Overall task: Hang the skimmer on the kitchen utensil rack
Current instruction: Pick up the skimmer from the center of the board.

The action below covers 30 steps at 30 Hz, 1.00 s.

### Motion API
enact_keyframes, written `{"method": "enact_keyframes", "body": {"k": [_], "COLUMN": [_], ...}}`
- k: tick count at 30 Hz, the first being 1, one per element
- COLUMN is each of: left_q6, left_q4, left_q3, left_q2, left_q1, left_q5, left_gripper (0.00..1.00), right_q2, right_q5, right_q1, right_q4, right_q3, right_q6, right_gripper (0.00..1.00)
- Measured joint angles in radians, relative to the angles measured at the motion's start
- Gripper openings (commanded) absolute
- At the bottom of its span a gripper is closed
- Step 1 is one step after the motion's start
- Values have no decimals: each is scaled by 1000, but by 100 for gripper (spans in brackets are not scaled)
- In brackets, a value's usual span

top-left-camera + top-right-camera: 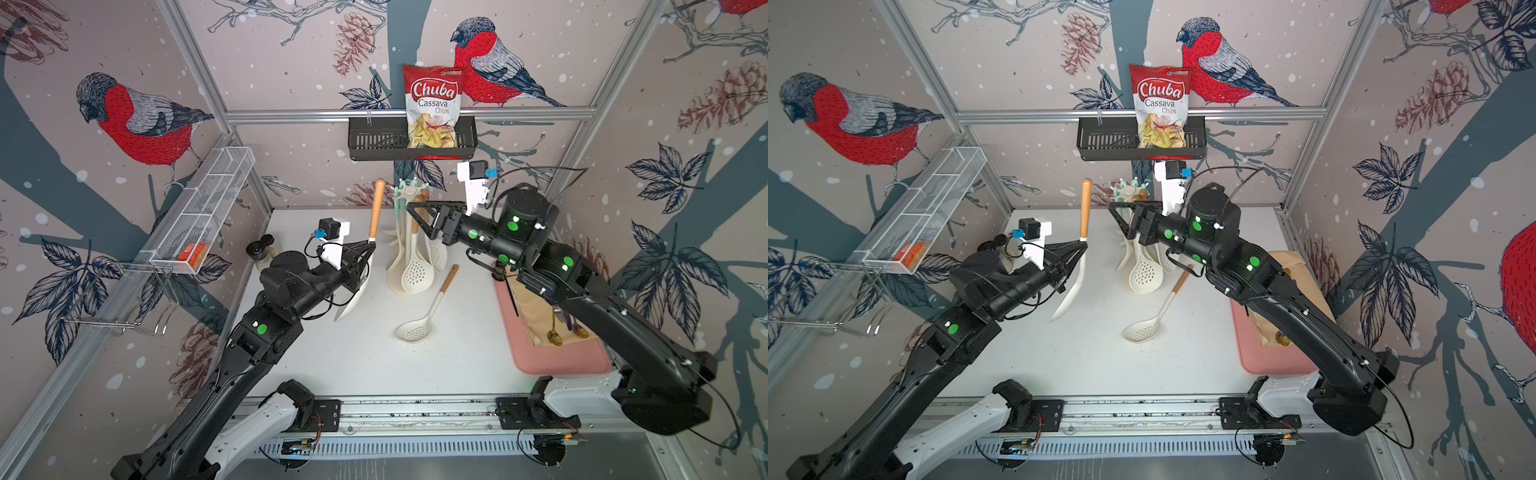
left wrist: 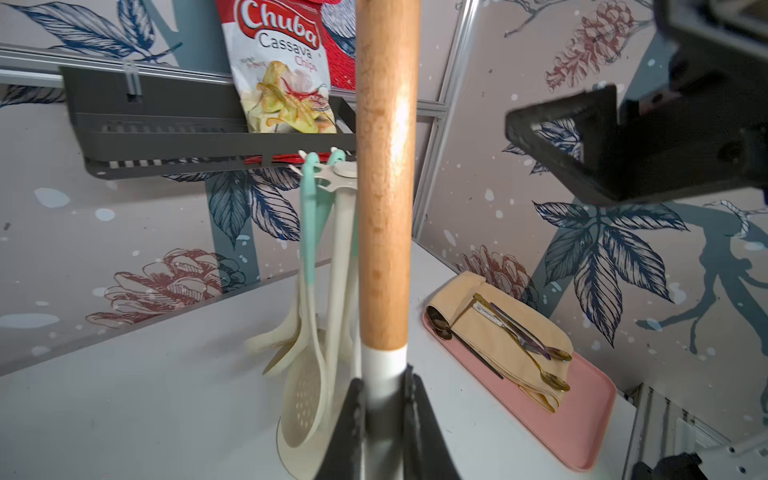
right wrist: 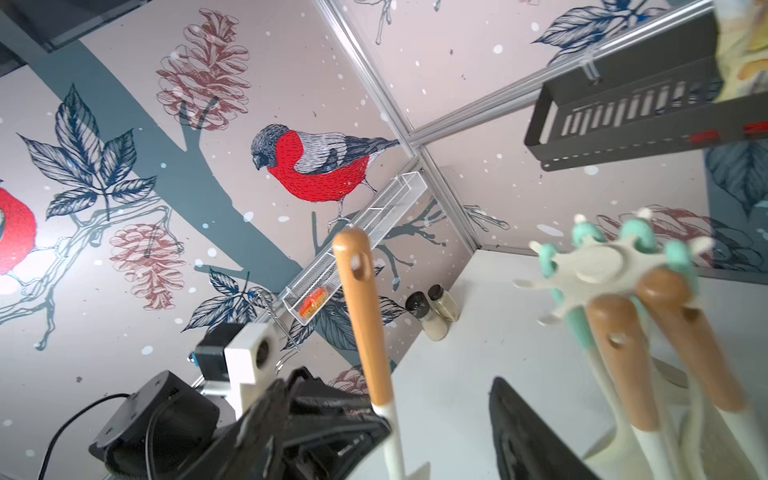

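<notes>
A cream skimmer [image 1: 413, 330] [image 1: 1140, 330] with a perforated bowl and a wooden handle lies flat on the table, in front of the kitchen utensil rack [image 1: 409, 191] [image 1: 1129, 192]. Several utensils hang from the rack's star top [image 3: 602, 266] [image 2: 332, 178], among them a perforated one [image 1: 417, 274]. My right gripper [image 1: 419, 216] [image 1: 1121, 216] [image 3: 399, 440] is open beside the rack's top, with nothing between its fingers. My left gripper [image 1: 370, 245] [image 1: 1081, 245] [image 2: 384, 399] is shut on the white neck of a wooden-handled spatula [image 1: 377, 208] [image 2: 384, 166] [image 3: 361, 311], held upright left of the rack.
A black slotted basket [image 1: 374, 141] on the back wall holds a chips bag [image 1: 432, 104]. A white wire mesh shelf [image 1: 208, 212] runs along the left wall. A pink tray [image 1: 552, 357] with a cloth and cutlery lies under my right arm. Two shakers [image 1: 262, 249] stand behind my left arm.
</notes>
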<state>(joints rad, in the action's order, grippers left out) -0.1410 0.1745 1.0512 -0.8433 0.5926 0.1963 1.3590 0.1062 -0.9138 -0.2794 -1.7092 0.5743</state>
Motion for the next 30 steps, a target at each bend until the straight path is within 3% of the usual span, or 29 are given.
{"method": "enact_keyframes", "body": {"k": [8, 14, 17, 20, 22, 26, 27, 28, 30], "left_q6": [49, 81, 97, 114, 117, 135, 141, 141, 139], "left_q4": [3, 35, 55, 70, 73, 80, 82, 84, 99], "left_q3": [28, 29, 29, 29, 29, 36, 39, 43, 53], "left_q2": [-31, -37, -40, -43, -44, -50, -51, -53, -60], "left_q1": [53, 66, 71, 72, 72, 73, 74, 74, 74], "left_q5": [-40, -67, -76, -94, -98, -117, -127, -130, -123], "left_gripper": [0, 0, 0, 0, 0, 0, 2, 16, 71], "right_q2": [143, 229, 272, 308, 321, 328, 328, 327, 301], "right_q5": [-66, -53, -31, -8, 8, 22, 22, 20, 24], "right_q1": [-7, 24, 24, 25, 26, 27, 31, 31, 31], "right_q4": [-137, -208, -230, -249, -261, -280, -282, -279, -259], "right_q3": [-214, -325, -383, -426, -435, -438, -437, -433, -394], "right_q6": [6, 27, 26, 27, 27, 23, 24, 27, 23], "right_gripper": [63, 55, 45, 40, 31, 2, 0, 0, 0]}}
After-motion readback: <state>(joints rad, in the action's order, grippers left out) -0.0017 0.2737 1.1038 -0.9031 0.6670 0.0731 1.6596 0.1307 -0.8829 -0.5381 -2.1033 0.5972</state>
